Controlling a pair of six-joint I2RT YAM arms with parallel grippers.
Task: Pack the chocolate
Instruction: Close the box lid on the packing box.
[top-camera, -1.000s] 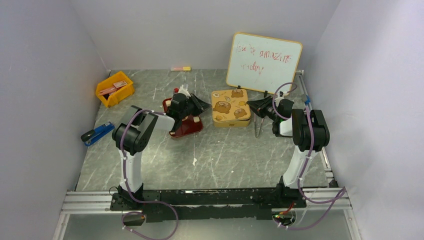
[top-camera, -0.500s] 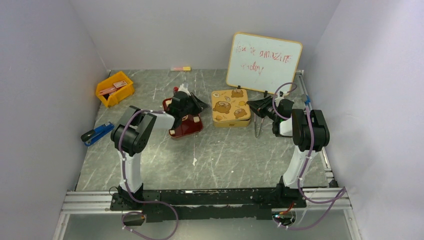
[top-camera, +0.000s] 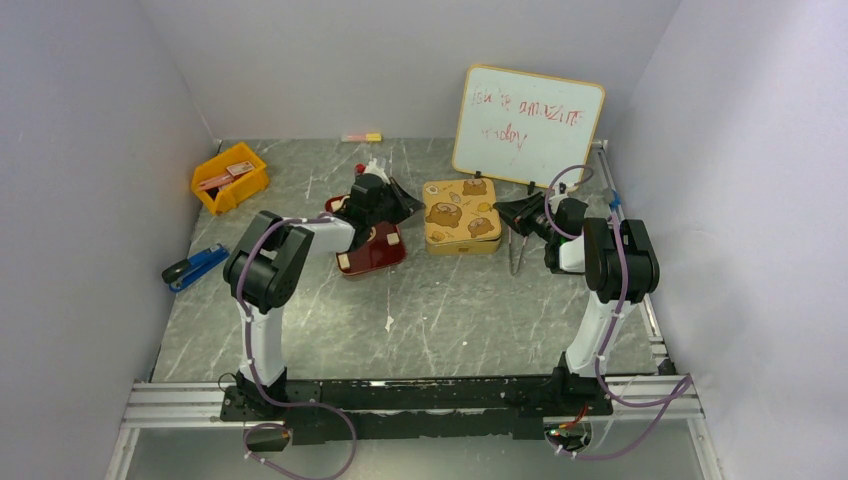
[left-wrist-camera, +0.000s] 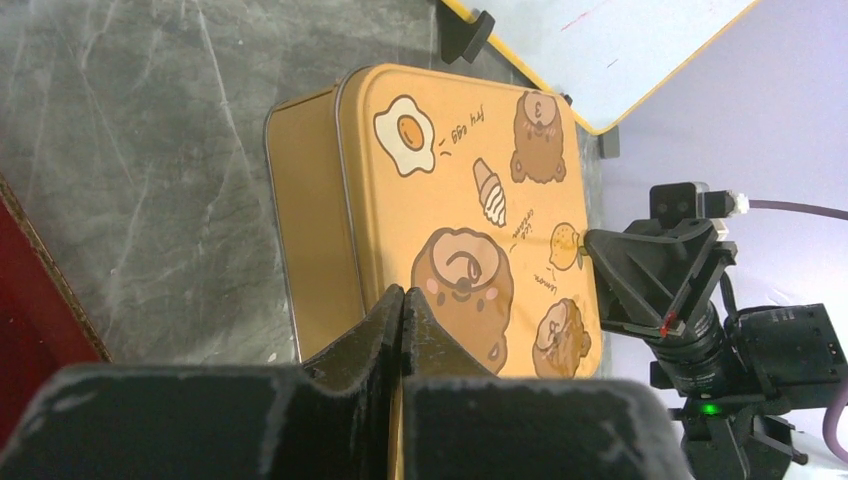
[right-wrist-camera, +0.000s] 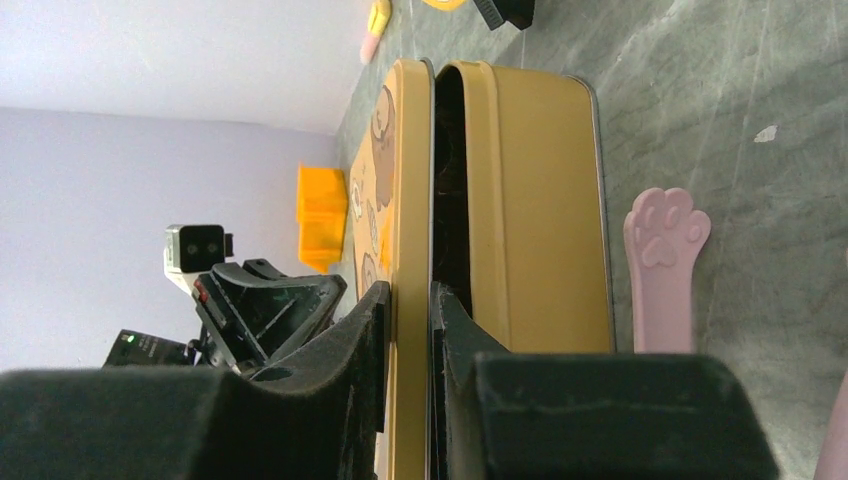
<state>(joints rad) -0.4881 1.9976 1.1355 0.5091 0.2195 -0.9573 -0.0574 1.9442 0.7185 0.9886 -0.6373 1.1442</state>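
Pale scrap: nearest my bases a small pale scrap (top-camera: 388, 322) lies alone on the table (top-camera: 450, 310). It is too small for me to say whether it is chocolate.
Chocolate: the pale cubes of chocolate (top-camera: 392, 239) that I can make out sit on the red tray (top-camera: 365, 258), left of the tin. None is in either of my grippers as far as I can see.
Left gripper: my left gripper (left-wrist-camera: 402, 300) has its fingers pressed together with nothing visible between them. It hangs between the tray and the gold tin (left-wrist-camera: 450, 190), tips aimed at the tin's left side.
Right gripper: my right gripper (right-wrist-camera: 408, 295) pinches the thin edge of the lid (right-wrist-camera: 400, 150) from the tin's right side, one finger on each face.
Lid: a dark gap shows between it and the base (right-wrist-camera: 530, 200), so I judge the step in hand to be opening the tin.
How I would do it well: raise the lid evenly and slowly, and use my closed left fingers to hold the base down so that it does not come up or slide with the lid.
Risk: the grip is on a narrow metal rim and could slip if I twist. A lid that springs free could knock the tray.
Pink paw stick: this stick (right-wrist-camera: 662, 270) lies just beside the tin's right wall, so I should swing clear of it.
Whiteboard: it (top-camera: 528, 122) stands close behind the tin, leaving little room to tip the lid backward.
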